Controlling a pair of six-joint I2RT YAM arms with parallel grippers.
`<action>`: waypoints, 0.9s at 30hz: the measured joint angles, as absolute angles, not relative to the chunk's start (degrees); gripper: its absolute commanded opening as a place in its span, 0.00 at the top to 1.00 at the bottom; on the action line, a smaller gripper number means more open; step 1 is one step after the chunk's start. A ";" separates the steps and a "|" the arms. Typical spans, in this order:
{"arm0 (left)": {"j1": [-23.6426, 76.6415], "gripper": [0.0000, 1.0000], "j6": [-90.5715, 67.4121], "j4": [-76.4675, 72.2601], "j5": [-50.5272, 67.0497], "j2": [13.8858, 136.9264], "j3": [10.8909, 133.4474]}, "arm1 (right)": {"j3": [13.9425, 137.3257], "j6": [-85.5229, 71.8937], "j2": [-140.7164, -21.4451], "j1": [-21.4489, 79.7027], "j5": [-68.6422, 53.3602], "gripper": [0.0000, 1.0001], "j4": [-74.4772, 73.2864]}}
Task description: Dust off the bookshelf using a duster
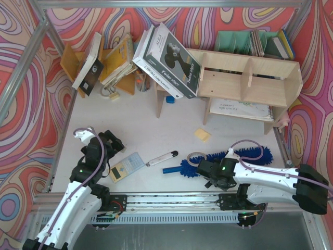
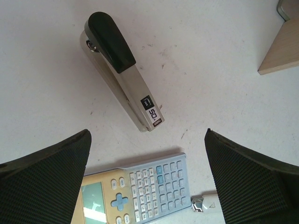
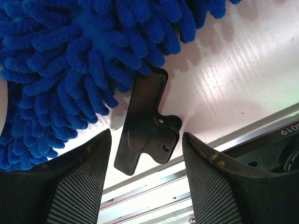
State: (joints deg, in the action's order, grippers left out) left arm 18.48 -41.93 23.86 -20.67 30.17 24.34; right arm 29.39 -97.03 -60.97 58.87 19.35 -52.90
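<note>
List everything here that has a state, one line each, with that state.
Duster: lying on the table, not gripped.
Bookshelf: standing, a big book tilted against its left end.
Stapler: closed, lying flat.
Calculator: face up.
Left gripper: open, empty, near the stapler.
Right gripper: open, fingers either side of a black tab beside the duster.

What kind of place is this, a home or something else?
Most likely a robot test cell, not a home: a metal frame and swirl-patterned walls enclose a white table, and a bookshelf, a duster and a stapler look staged.
</note>
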 measured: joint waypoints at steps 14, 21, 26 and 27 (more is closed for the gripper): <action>18.50 0.02 -41.93 23.86 -20.88 30.17 24.12 | 30.63 -97.93 -62.06 58.87 19.75 0.64 -53.43; 18.50 0.02 -41.93 23.81 -20.95 30.61 24.12 | 31.97 -97.97 -62.06 58.87 20.97 0.79 -54.85; 18.50 0.02 -41.91 23.79 -21.06 30.92 24.12 | 33.47 -97.97 -61.95 58.87 21.58 0.92 -55.22; 18.50 0.02 -41.91 23.79 -21.06 30.94 24.12 | 33.52 -98.00 -61.95 58.87 21.63 0.95 -55.44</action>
